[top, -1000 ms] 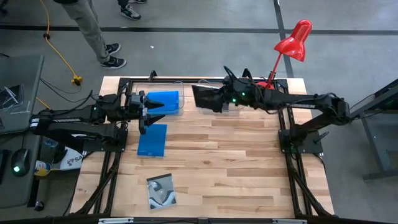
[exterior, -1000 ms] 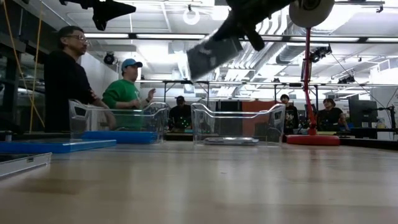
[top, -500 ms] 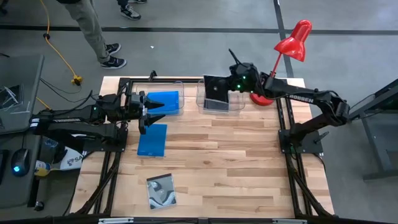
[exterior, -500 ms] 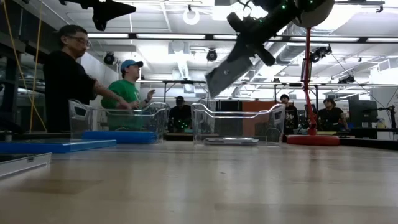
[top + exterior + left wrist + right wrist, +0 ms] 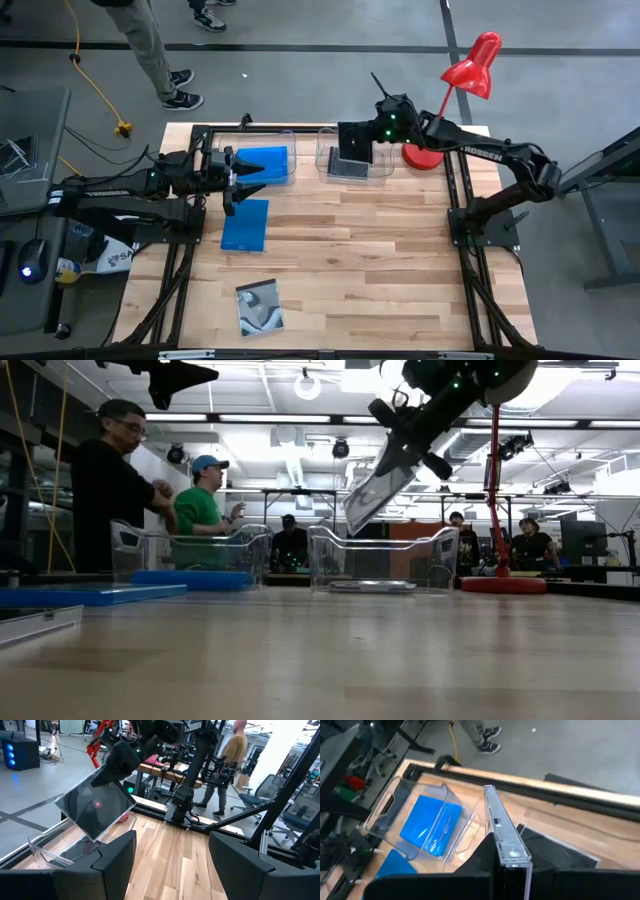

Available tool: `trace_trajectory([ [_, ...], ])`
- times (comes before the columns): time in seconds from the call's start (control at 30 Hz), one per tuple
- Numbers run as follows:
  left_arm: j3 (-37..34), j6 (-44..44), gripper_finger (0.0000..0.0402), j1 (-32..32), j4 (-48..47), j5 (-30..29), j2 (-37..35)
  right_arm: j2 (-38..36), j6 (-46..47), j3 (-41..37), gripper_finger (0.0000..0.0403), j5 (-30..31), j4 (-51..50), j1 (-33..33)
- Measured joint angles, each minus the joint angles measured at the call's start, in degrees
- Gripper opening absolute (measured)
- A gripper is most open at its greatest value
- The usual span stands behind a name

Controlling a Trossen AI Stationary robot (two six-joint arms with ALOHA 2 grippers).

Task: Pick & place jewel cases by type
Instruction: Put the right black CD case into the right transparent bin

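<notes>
My right gripper (image 5: 372, 133) is shut on a black square jewel case (image 5: 352, 140). It holds the case in the air over the right clear tub (image 5: 328, 168), which has another dark case (image 5: 555, 851) lying in it. The left clear tub (image 5: 288, 172) holds a blue jewel case (image 5: 265, 162). A second blue case (image 5: 245, 224) lies flat on the table, and a case with a silvery swirl cover (image 5: 260, 306) lies near the front edge. My left gripper (image 5: 254, 177) stands open above the table beside the left tub, with nothing between its fingers. My right gripper pinches the black case between its two fingers at its upper edge (image 5: 513, 856). The fingers slant down from the table's right side. The case hangs tilted below them (image 5: 378, 488), clear of the tub.
A red desk lamp (image 5: 470, 66) stands at the far right corner, its base (image 5: 420, 156) just to the right of the right tub. A black frame (image 5: 200, 131) runs around the table. People stand beyond the far edge. Bare wood lies in the middle and right of the table.
My right gripper has swung toward the table's far edge and a little down, rolling as it went. The black case has come over the right tub and now hangs steeper than before.
</notes>
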Motion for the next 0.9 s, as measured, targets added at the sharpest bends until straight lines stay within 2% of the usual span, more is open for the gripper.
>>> trace_trajectory([
  [0.13,0.0,-0.5,0.0248,0.0,0.0,0.0,0.0,2.2,0.6,0.0,0.0001,-2.5,1.1,0.1],
  [0.47,0.0,-3.0,0.0248,0.0,-0.1,0.0,0.0,7.1,3.4,0.0,0.0002,-2.2,1.4,-0.9],
  [0.9,0.0,-4.7,0.0248,0.0,-0.4,0.1,0.0,10.5,7.7,0.0,0.0002,-5.8,1.9,-1.9],
])
